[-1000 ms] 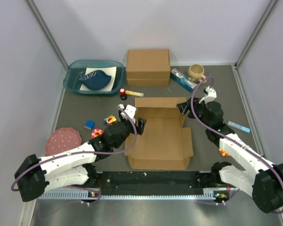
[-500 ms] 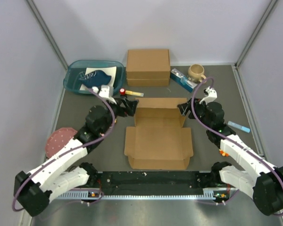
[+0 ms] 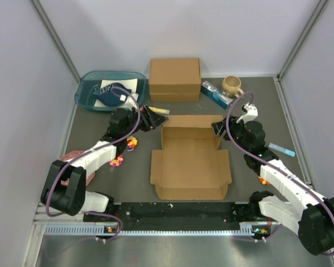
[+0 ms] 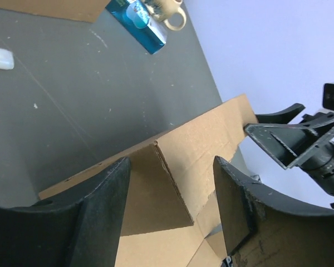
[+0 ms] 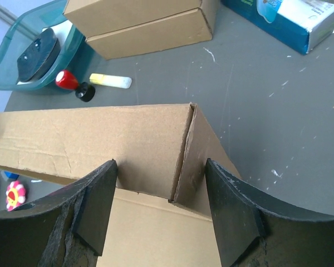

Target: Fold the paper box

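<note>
The paper box (image 3: 192, 161) lies half-formed in the middle of the dark surface (image 3: 267, 119); its base is flat, its near flaps are spread out, and its far wall stands upright. The left tool (image 3: 151, 118) sits at the far-left corner of that wall; in the left wrist view its fingers (image 4: 100, 211) are spread, with the raised corner and its folded side tab between them. The right tool (image 3: 217, 129) sits at the far-right corner; its fingers (image 5: 94, 206) are likewise parted and straddle the corner. Neither view shows whether the pads press the cardboard. Beyond the wall stands a thicker closed carton (image 3: 175, 78), well apart from both tools.
</note>
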`<state>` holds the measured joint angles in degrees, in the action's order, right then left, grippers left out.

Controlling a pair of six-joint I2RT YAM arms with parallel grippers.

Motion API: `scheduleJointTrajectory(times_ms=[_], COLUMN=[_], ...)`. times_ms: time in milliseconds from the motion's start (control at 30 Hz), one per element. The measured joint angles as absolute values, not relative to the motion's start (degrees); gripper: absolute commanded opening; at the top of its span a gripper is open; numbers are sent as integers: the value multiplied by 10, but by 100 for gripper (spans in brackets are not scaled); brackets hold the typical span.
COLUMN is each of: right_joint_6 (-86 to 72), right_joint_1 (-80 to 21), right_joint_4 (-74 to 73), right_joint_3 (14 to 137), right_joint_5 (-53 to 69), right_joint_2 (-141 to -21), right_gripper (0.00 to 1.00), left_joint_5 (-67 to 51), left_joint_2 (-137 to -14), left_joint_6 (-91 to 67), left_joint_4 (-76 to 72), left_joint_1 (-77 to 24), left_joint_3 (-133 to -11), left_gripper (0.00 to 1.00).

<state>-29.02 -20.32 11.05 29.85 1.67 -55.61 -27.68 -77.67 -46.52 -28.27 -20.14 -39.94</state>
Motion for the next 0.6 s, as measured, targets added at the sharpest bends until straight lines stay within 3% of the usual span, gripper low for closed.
scheduleJointTrajectory(times_ms=[500, 600], right_joint_6=[-285, -285], right_joint_1=[-201, -201], right_joint_4=[120, 122], right_joint_3=[296, 296], right_joint_5=[1, -1], right_joint_2=[-562, -564], right_gripper=[60, 59], left_joint_5=[-313, -310], left_joint_2=[-785, -785], left_joint_6=[-463, -449], left_joint_4=[-336, -336], left_joint_1=[-199, -201], left_joint_3=[-350, -350], left_gripper=[61, 55])
